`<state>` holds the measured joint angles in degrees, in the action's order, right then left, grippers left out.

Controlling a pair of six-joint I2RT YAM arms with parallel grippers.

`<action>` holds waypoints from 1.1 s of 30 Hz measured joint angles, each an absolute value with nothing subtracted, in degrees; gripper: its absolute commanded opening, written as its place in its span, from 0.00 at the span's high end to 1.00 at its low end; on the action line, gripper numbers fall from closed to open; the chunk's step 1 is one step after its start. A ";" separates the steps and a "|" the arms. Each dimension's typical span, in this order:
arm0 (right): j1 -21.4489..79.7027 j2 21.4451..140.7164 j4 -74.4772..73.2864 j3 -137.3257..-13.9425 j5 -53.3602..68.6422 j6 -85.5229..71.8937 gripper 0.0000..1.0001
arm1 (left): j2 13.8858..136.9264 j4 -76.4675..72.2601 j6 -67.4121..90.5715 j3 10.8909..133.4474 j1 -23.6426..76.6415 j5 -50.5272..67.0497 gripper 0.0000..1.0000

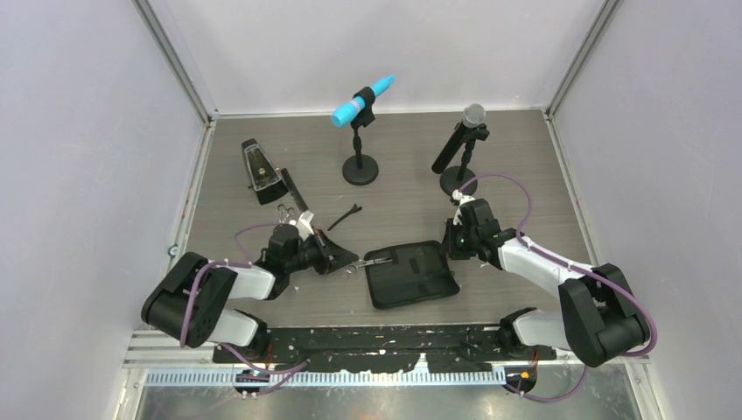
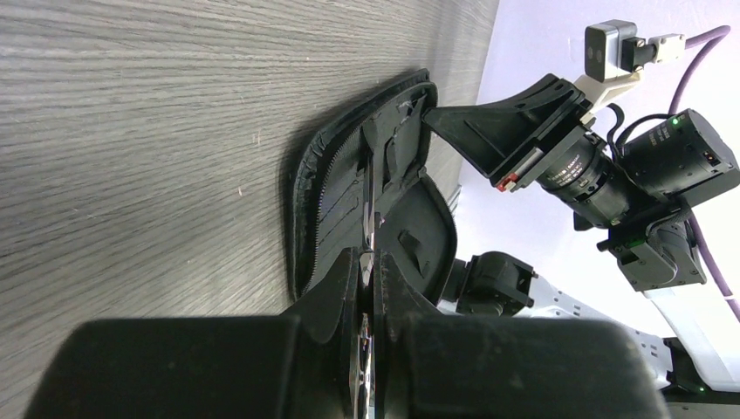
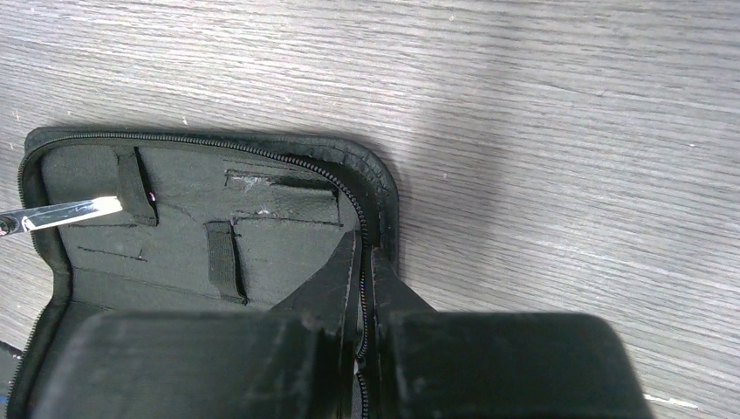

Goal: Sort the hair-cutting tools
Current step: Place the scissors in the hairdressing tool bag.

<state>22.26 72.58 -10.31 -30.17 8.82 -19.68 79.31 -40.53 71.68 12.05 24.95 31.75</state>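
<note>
My left gripper (image 1: 353,260) (image 2: 367,259) is shut on silver scissors (image 1: 374,258), whose blade (image 2: 371,205) points into the open black zip case (image 1: 411,276) (image 2: 336,188). The blade tip (image 3: 74,212) lies by an elastic strap inside the case (image 3: 262,227). My right gripper (image 1: 450,248) (image 3: 362,257) is shut on the case's zipped far right edge, holding it. A second pair of scissors (image 1: 284,213) lies left of centre beside the long black comb (image 1: 295,192). A thin black hair clip (image 1: 346,216) lies on the table behind my left gripper.
The black metronome (image 1: 259,168) stands at the back left. A blue microphone on a stand (image 1: 360,140) and a black microphone on a stand (image 1: 459,153) stand at the back. White walls close in the wooden table (image 1: 525,175) on three sides.
</note>
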 measured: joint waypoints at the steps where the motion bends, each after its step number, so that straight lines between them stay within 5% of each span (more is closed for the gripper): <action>1: 22.26 72.58 -10.31 -30.17 8.82 -19.68 0.95 | 79.72 -40.99 71.85 12.05 25.02 31.77 1.00; 11: 21.85 72.23 -10.33 -29.76 8.27 -19.66 0.95 | 85.89 -48.84 74.87 11.84 26.20 30.92 0.96; 16: 21.65 71.66 -10.24 -29.34 8.49 -19.86 0.95 | 87.18 -50.81 74.72 11.84 27.27 28.95 0.51; 19: 22.02 71.48 -9.67 -29.34 9.91 -20.03 0.95 | 88.71 -50.65 74.56 11.86 27.90 28.40 0.08; 20: 22.06 71.35 -9.50 -29.34 10.28 -20.12 0.95 | 89.34 -50.61 74.35 11.86 28.08 28.18 0.02; 27: 22.06 69.49 -9.43 -29.34 11.31 -20.14 0.95 | 88.31 -50.96 75.13 12.78 28.03 28.49 0.00; 33: 22.06 68.03 -9.50 -29.32 11.31 -20.10 0.95 | 78.37 -28.73 67.79 17.23 27.64 25.28 0.00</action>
<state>22.06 68.03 -9.50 -29.32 11.31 -20.10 78.37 -28.73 67.79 17.23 27.64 25.28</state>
